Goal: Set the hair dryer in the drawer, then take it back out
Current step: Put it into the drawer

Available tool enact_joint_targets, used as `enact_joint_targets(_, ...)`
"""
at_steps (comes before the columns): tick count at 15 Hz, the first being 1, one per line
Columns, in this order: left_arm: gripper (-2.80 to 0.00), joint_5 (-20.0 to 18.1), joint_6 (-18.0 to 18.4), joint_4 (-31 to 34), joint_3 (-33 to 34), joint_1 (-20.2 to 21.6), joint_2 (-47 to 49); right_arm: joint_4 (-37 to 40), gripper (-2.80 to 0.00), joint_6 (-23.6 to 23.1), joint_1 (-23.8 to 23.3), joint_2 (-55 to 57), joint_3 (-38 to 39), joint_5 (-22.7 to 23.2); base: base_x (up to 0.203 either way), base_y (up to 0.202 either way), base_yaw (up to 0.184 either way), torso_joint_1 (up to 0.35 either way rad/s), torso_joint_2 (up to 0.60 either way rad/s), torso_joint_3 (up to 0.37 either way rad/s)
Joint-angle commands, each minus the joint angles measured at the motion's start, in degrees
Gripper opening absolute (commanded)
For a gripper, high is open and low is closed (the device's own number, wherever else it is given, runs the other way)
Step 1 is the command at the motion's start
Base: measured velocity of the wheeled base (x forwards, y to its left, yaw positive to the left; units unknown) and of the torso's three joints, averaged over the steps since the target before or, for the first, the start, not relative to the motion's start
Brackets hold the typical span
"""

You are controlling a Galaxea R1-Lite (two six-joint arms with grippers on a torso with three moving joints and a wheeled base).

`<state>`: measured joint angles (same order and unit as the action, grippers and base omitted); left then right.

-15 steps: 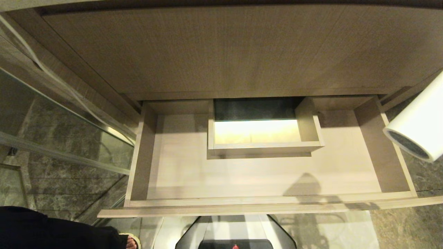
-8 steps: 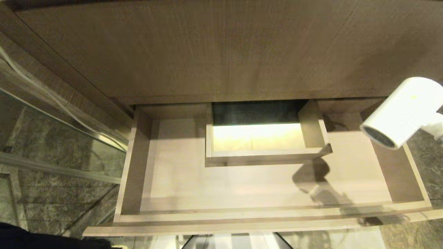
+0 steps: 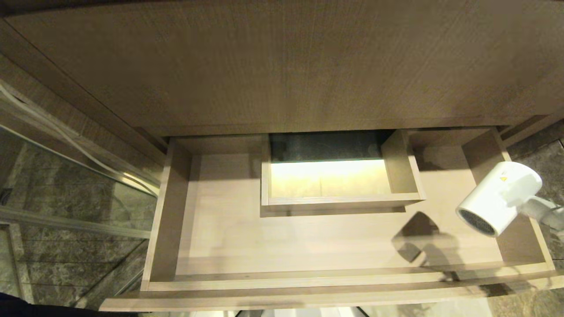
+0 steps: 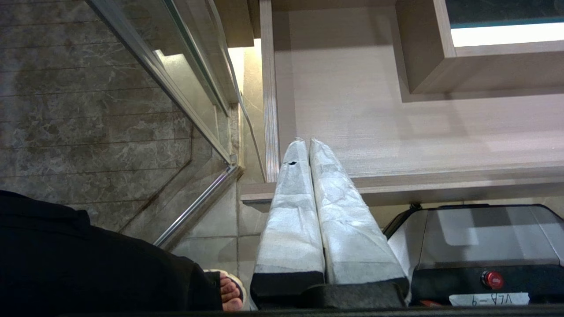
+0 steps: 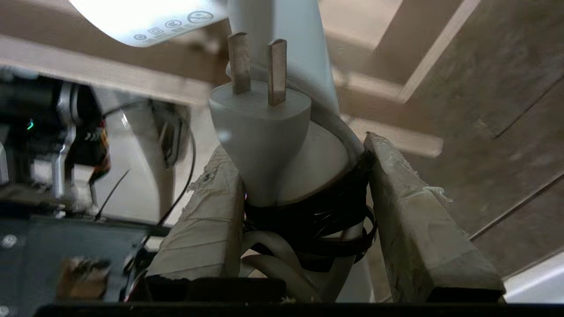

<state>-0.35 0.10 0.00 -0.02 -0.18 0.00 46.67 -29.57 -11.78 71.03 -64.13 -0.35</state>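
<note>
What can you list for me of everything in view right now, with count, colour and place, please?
Drawer: one, light wood, pulled open below the countertop, with a boxed hole in its floor.
Countertop: one, brown wood, above the drawer.
Hair dryer: one, white, over the drawer's right end, grille facing down and left.
Plug: one, grey, two prongs, bound to the dryer handle with the cord.
Glass panel: one, metal-edged, left of the drawer.
Floor: grey marble tile.
Person: one, black clothing, a sandalled foot, beside the robot's left.
Base: dark, red button, below the drawer front.
Left gripper: white-wrapped, shut, empty, near the drawer's left front.
Right gripper: white-wrapped, clamped on the dryer handle.
</note>
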Motion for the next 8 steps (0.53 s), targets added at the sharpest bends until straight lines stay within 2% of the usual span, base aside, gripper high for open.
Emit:
enact_joint_targets(1,-2.80,0.0,0.0,0.0,0.1,0.0,0.0,-0.3,-2.80,-0.1,-0.9,6.0,-0.1,0.2,0.000,0.000,0.000,0.017,0.01,0.041)
enact_joint_targets(8,-2.80,0.0,0.0,0.0,0.1,0.0,0.0,-8.5,-2.80,0.0,-1.9,24.9,-7.3,2.3,0.000,0.000,0.000,0.001,0.00,0.004)
